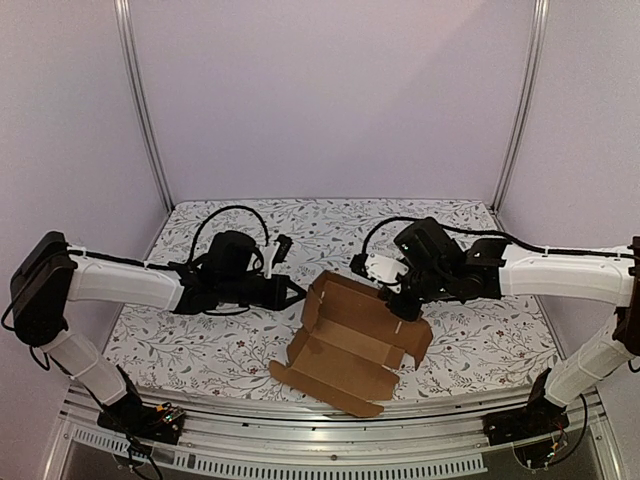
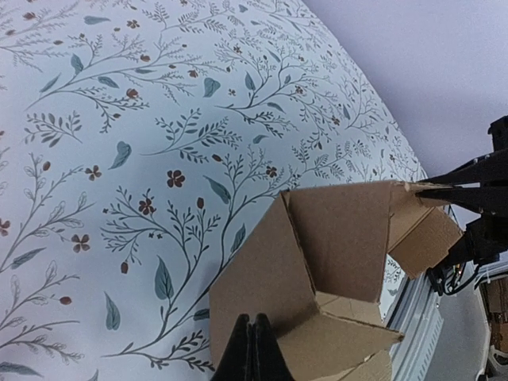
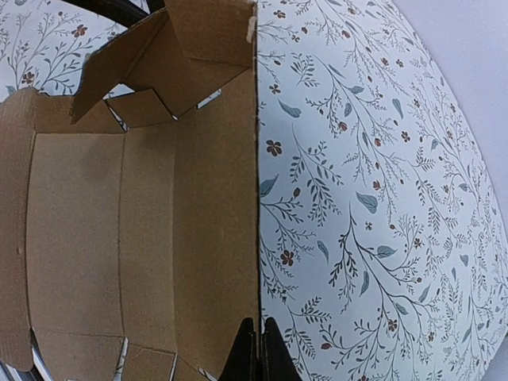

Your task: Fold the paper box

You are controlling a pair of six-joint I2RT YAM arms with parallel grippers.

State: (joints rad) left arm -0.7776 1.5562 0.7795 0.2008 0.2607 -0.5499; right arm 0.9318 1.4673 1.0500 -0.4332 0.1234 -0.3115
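The paper box [image 1: 350, 345] is plain brown cardboard, partly folded, with walls raised and a flap lying toward the table's front edge. My left gripper [image 1: 298, 292] is shut, and in the left wrist view its tips [image 2: 252, 319] rest against the outer face of the box's left flap [image 2: 317, 238], with no cardboard between them. My right gripper [image 1: 405, 312] is shut on the top edge of the box's raised back wall. In the right wrist view [image 3: 259, 324] that wall's edge runs straight into the closed fingers, with the box's inside [image 3: 143, 222] to the left.
The table carries a white cloth with a leaf print [image 1: 200, 340]. An aluminium rail [image 1: 300, 420] runs along the front edge just below the box's flap. Two metal posts [image 1: 145, 110] [image 1: 520, 100] stand at the back corners against plain walls.
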